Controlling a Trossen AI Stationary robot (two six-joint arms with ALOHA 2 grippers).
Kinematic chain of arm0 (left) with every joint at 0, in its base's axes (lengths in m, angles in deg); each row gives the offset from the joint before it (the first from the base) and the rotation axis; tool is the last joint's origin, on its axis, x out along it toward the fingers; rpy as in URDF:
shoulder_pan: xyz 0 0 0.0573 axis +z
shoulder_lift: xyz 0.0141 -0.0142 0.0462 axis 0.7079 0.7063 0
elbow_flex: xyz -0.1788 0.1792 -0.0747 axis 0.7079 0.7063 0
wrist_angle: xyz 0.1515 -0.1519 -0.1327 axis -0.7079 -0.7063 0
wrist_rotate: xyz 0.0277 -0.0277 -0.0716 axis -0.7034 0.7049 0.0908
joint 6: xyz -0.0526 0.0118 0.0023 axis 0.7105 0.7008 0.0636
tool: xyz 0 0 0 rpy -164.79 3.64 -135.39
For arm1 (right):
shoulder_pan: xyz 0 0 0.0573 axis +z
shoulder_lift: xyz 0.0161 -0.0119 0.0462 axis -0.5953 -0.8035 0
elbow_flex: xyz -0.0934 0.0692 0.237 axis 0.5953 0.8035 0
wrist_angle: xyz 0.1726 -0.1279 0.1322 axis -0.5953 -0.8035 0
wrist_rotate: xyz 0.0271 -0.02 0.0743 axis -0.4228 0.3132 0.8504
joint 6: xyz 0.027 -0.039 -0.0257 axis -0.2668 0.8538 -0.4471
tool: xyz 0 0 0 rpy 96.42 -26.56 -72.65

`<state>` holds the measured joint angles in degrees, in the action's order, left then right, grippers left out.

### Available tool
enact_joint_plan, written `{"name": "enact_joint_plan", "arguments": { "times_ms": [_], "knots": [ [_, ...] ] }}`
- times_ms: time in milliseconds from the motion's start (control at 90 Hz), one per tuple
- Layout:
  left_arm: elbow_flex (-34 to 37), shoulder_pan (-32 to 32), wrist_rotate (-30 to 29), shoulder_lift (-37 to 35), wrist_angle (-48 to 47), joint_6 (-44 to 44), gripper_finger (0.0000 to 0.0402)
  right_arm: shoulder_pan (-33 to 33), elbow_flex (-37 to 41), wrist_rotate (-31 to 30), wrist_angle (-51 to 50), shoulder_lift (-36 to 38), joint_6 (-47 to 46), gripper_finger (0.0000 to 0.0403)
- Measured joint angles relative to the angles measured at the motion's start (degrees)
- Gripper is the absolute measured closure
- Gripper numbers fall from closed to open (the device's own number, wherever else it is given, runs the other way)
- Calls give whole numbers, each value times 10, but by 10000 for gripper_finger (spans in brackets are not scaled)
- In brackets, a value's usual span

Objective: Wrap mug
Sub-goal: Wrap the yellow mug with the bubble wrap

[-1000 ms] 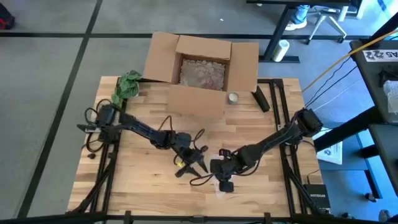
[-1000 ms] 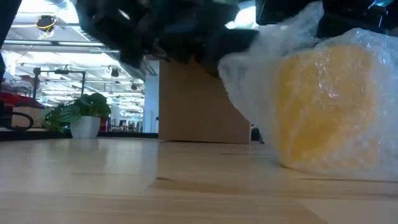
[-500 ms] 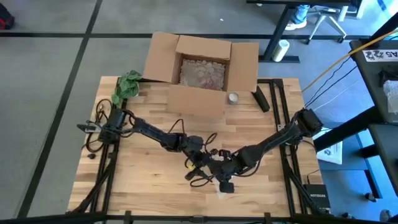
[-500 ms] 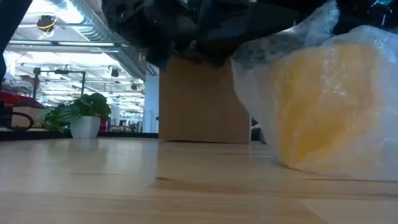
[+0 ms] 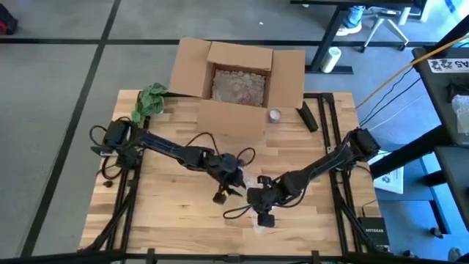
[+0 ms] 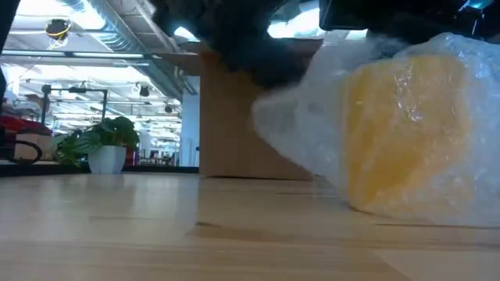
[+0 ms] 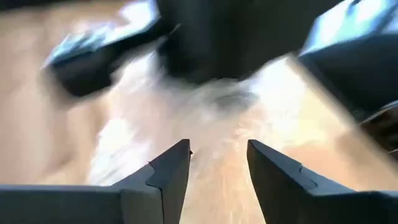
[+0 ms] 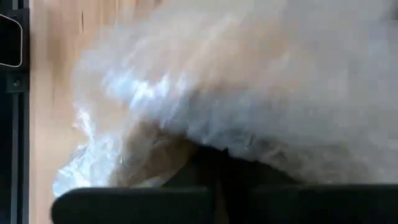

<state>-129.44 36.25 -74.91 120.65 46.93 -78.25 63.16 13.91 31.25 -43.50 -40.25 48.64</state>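
A yellow mug [image 6: 410, 133] lies on the table inside clear bubble wrap [image 6: 289, 133]. In the high view both arms hide it, near the table's front middle; only bits of wrap [image 5: 261, 221] show there. My right gripper [image 5: 258, 196] sits on top of the bundle, shut, with wrap [image 8: 217, 81] draped over its fingers. My left gripper [image 5: 231, 183] [image 7: 219, 155] hovers open just to the bundle's left, pointing at the wrap, with nothing between its fingers. My right gripper comes at the wrapped mug from above and from the table's right. Its shut fingers [image 8: 208, 171] lie under a heap of bubble wrap. The wrap hides what they have and how. The bundle rests on the table.
An open cardboard box [image 5: 238, 81] stands at the far middle, with a green plant [image 5: 149, 101] to its left. A small round tin [image 5: 275, 115] and a dark bar [image 5: 308, 117] lie to the box's right. Bare wood lies toward the near left.
My left gripper went right toward the bundle, then drew back a little toward the far left. The wrap's loose flap on the mug's left side was pushed up against the mug and has now spread out to the left again. The mug has stayed in place.
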Motion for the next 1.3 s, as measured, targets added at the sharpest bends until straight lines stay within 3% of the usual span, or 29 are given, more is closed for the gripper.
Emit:
{"name": "enact_joint_plan", "arguments": {
  "times_ms": [156, 333, 778, 889, 1078, 1300],
  "knots": [
    [1, 13, -26, 5, -49, 26, 235, 0, 0, 0, -1, 0, 0, 403],
    [34, 34, -33, 6, -44, 46, 216, 0, 0, -1, 0, 0, 0, 403],
    [129, 25, -11, 10, 170, 57, 208, 0, 0, -1, 0, 0, 2, 403],
    [129, 20, -11, 10, 200, 48, 248, 0, 0, -1, 0, 0, 2, 403],
    [129, 16, 16, 10, 253, 37, 385, 0, 0, -1, 0, 0, 2, 403],
    [129, 5, 31, 10, 299, 33, 401, 0, 0, -1, 0, 0, 3, 403]
  ]
}}
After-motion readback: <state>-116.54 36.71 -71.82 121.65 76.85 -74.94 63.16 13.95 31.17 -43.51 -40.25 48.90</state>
